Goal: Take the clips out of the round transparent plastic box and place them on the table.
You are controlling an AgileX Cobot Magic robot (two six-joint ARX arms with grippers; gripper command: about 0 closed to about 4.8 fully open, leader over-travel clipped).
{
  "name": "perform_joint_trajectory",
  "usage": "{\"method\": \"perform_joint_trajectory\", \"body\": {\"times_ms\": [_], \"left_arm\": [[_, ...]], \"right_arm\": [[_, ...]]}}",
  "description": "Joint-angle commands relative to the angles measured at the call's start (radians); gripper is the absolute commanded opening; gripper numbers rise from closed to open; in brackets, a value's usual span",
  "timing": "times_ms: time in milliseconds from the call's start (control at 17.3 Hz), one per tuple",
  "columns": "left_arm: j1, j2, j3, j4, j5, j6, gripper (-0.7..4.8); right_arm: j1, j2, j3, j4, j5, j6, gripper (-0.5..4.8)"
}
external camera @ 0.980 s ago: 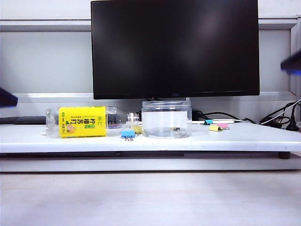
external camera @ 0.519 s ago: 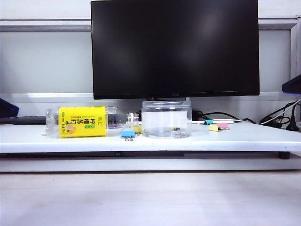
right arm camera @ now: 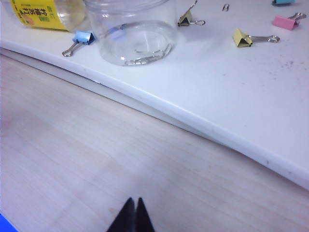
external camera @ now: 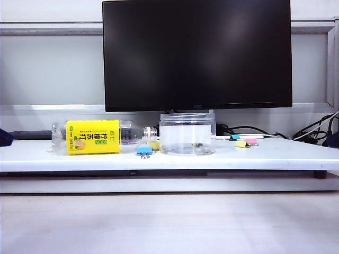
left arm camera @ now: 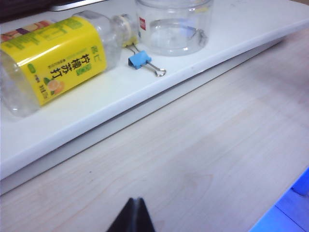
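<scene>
Left gripper [left arm camera: 134, 212]: fingertips pressed together with no gap, nothing between them; it hangs over the pale wood-grain surface [left arm camera: 207, 145], in front of the table edge and well apart from every object. In the exterior view only a dark sliver shows at the far left edge.

Right gripper [right arm camera: 133, 212]: fingertips closed to a point, holding nothing; it is above the wood-grain surface, short of the table's front edge. In the exterior view it is barely visible at the far right edge.

Round transparent plastic box [external camera: 187, 133]: upright on the table [external camera: 265, 156], near the middle, below the monitor [external camera: 197, 53]. Lid off, mouth open. The right wrist view shows silver wire handles at its floor [right arm camera: 140, 59]; whether a whole clip remains inside cannot be told. A white-and-red sticker shows on its wall in the left wrist view [left arm camera: 143, 22].

Clips on table: 1 yellow clip [right arm camera: 240, 37] and 1 pink clip [right arm camera: 284, 21] lie to the right of the box, apart from each other; 1 teal clip [external camera: 234, 137] sits beside them, cut off by the frame edge in the right wrist view. 1 more yellow clip [right arm camera: 185, 19] lies just behind the box on its right side.

Blue clip [left arm camera: 140, 59]: lying on the table, between the bottle's neck and the box, near the front edge.

Bottle [external camera: 98, 136]: clear, yellow label, lying on its side left of the box, neck pointing toward the box.

Cables [external camera: 312, 132]: dark, at the rear right of the table.
</scene>
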Motion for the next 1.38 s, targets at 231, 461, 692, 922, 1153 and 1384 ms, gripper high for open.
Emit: {"method": "perform_joint_trajectory", "body": {"times_ms": [231,461,692,922,1153,1384], "left_arm": [[0.000,0.002,-0.002,-0.005,-0.003,0.000,-0.05],[0.000,0.001,-0.002,-0.018,0.070,-0.026,-0.04],[0.147,-0.005,-0.002,-0.019,0.118,-0.026,-0.04],[0.393,-0.006,-0.002,-0.019,0.116,-0.026,-0.04],[0.560,-0.006,-0.002,-0.019,0.113,-0.026,-0.04],[0.643,-0.026,-0.002,-0.023,0.113,-0.026,-0.04]], "right_arm": [[0.002,0.000,-0.003,0.002,0.000,-0.007,-0.04],[0.002,0.000,-0.003,0.003,0.000,-0.007,-0.04],[-0.026,-0.089,-0.003,0.003,-0.003,-0.007,-0.04],[-0.114,-0.116,-0.003,0.004,-0.003,-0.007,-0.04],[-0.222,-0.159,-0.003,0.003,-0.002,-0.007,-0.04],[-0.269,-0.160,-0.003,0.010,-0.002,-0.007,-0.04]]}}
